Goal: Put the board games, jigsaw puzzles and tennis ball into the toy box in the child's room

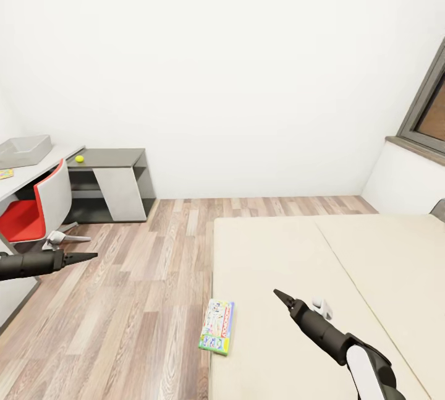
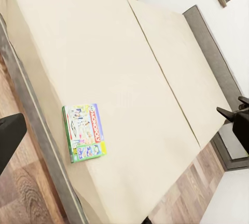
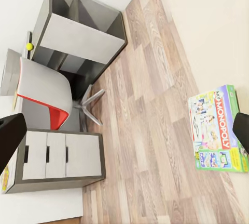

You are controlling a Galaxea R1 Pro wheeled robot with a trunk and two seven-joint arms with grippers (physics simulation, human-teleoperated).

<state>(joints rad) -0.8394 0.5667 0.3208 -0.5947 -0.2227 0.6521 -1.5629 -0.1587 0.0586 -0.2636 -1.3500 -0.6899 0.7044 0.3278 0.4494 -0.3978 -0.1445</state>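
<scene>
Presently the right end effector hovers over the beige bed, fingers spread wide open, holding nothing. Just to its left, at the mattress edge, lies the green-edged board game, flat and untouched. The left end effector hangs above the plank floor, likewise wide open and empty. Beyond it stand a red-and-white chair and the surface, where the tennis ball rests on the dark section and the toy box on the pale top.
</scene>
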